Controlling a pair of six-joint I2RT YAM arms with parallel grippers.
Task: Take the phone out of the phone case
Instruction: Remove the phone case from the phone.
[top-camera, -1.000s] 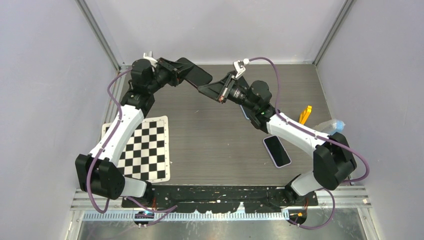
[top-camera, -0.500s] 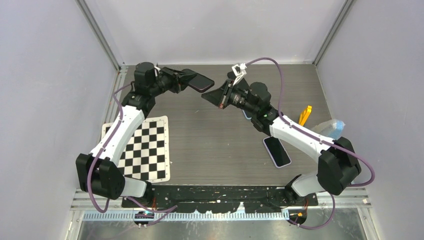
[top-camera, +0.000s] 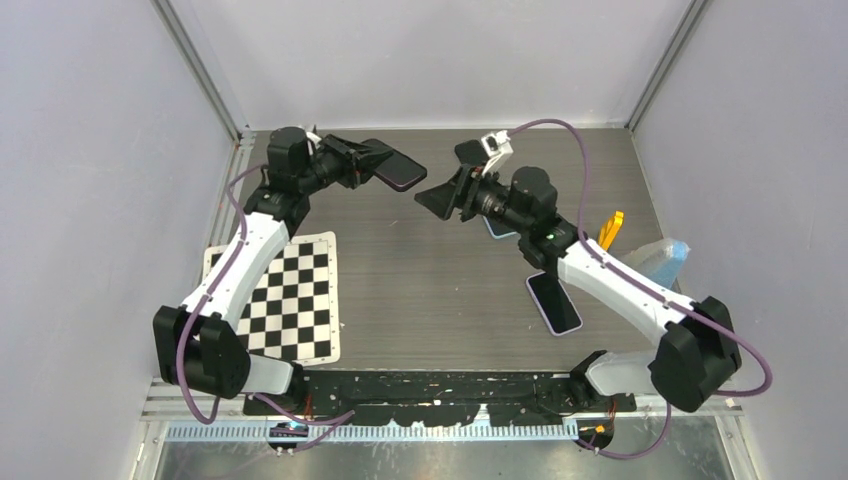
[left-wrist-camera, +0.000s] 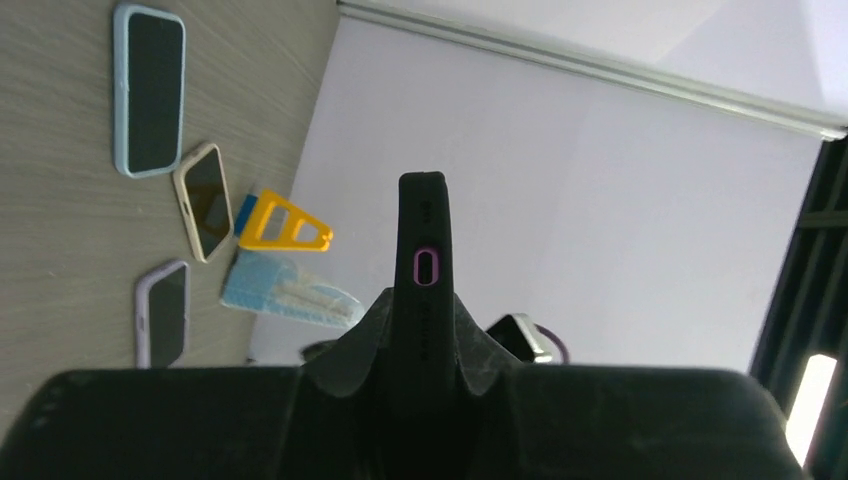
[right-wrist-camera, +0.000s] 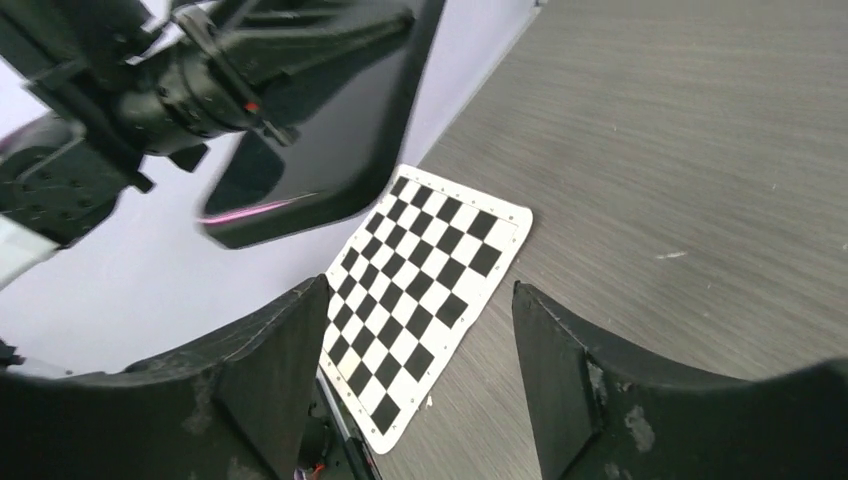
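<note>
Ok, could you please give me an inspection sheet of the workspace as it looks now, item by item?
Surface: grey wood-grain table, with a checkerboard sheet lying flat at its left.
Job's things: black-cased phone, held above the table; the phone seems not yet out.
Clutter: purple-cased phone, light-blue-cased phone, beige-cased phone, yellow stand and blue pouch, all on the table's right side.
Grippers: left gripper shut on the black-cased phone's edge; right gripper open, holding nothing, facing the phone.
Cables: purple cables loop along both arms; no snag seen.
Surroundings: plain pale walls; metal rails and a bright lamp also seen.
</note>
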